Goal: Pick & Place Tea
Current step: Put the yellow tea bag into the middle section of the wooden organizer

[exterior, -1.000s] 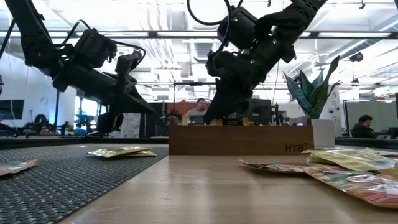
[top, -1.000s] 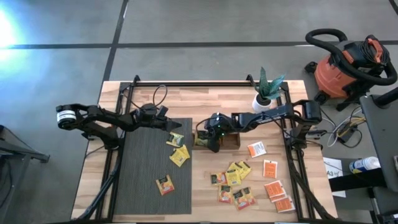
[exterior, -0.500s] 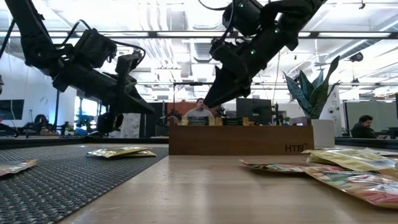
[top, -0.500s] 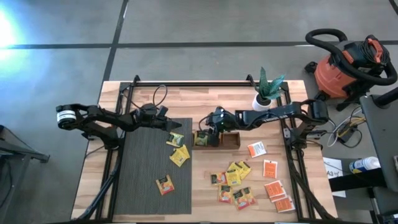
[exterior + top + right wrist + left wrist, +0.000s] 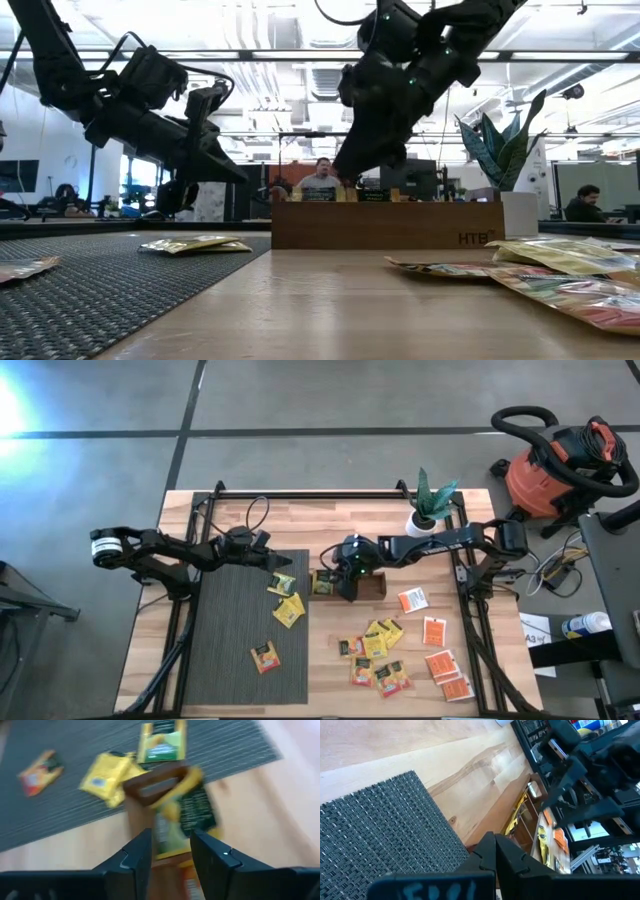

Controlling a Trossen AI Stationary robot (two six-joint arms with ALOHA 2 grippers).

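A brown wooden tray (image 5: 372, 586) sits mid-table, with yellow and green tea sachets (image 5: 185, 815) standing in its left end (image 5: 150, 790). My right gripper (image 5: 342, 578) hovers open just above that end (image 5: 345, 178); its fingers (image 5: 132, 862) touch nothing. Four sachets lie flat on the dark mat (image 5: 280, 584), (image 5: 289, 610), (image 5: 265, 657). Several more, yellow (image 5: 372, 642) and orange (image 5: 437, 632), lie on the bare wood to the right. My left gripper (image 5: 272, 561) is shut and hangs above the mat's far right corner (image 5: 228, 168).
A potted plant in a white pot (image 5: 422, 525) stands behind the tray near the far edge. The black frame rails (image 5: 330, 495) run along the far side and both sides of the table. The dark woven mat (image 5: 240, 660) covers the left half.
My right gripper rose from the tray's left end, drew slightly toward the far edge, then dipped a little back down over the same end. My left arm has kept still and no sachet on the mat or table has moved.
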